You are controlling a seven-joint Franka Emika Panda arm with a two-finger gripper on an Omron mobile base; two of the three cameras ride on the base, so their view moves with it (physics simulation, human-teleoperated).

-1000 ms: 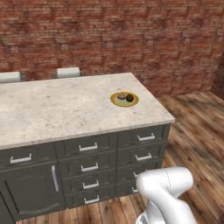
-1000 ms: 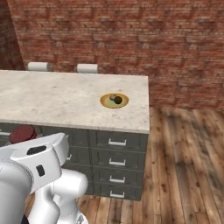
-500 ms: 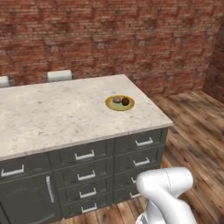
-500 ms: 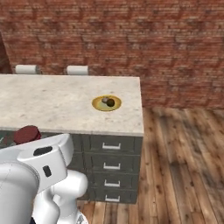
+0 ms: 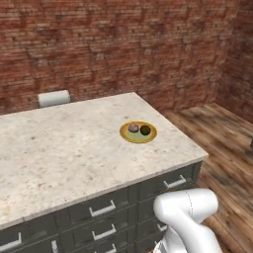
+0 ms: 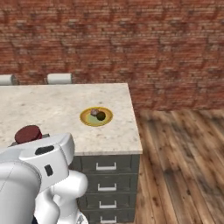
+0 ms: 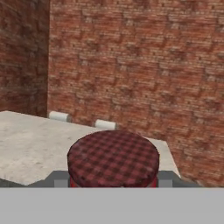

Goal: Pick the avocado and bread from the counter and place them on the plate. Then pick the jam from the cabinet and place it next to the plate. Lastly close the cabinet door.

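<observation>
Gripper (image 7: 113,183) clamped on the jam (image 7: 113,158), carried near the counter (image 5: 59,153) edge. Avocado (image 5: 145,130) and bread (image 5: 133,128) sit on the plate (image 5: 139,139), right of me. I judge jam placement and cabinet door closing remain.

This is a rendered home kitchen. A wide beige speckled stone counter (image 5: 74,153) sits on dark grey drawers with silver bar handles (image 6: 105,166). A small round yellow plate (image 5: 139,132) with food rests on the slab. A red brick wall (image 6: 131,43) stands behind, a brown wooden plank floor (image 6: 179,162) lies beside, and white chair backs (image 5: 54,98) show beyond the counter.
</observation>
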